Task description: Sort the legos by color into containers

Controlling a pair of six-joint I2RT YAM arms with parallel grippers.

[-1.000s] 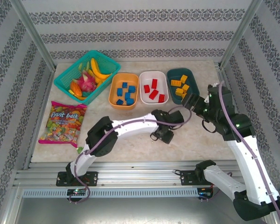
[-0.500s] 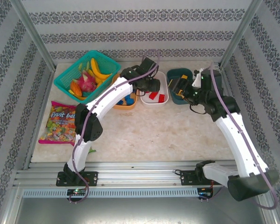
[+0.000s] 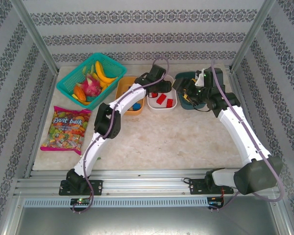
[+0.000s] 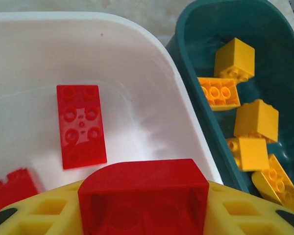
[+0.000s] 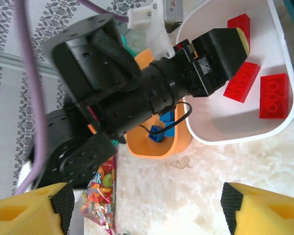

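Note:
My left gripper [image 3: 156, 89] hangs over the white tub [image 3: 161, 107], shut on a red brick [image 4: 143, 181] between its yellow fingers [image 4: 245, 210]. Under it in the tub lie a flat red brick [image 4: 81, 126] and other red bricks [image 5: 242, 83]. The dark teal tub [image 4: 186, 58] to the right holds several orange-yellow bricks [image 4: 250, 120]. The orange tub [image 5: 152, 149] on the left holds blue bricks [image 5: 161, 132]. My right gripper [image 3: 185, 93] hovers at the teal tub [image 3: 185, 75], pointing left toward the left gripper. It stands open with nothing between its pads [image 5: 232, 200].
A teal mesh basket [image 3: 68, 88] of toy fruit sits at the back left. A bag of fruit candy [image 3: 65, 128] lies near the left edge. Bare marble table [image 3: 176, 137] spreads in front of the tubs. Metal frame posts stand at the back corners.
My left arm swung from the table's middle up to the white tub, carrying the red brick. My right gripper moved back and left over the teal tub.

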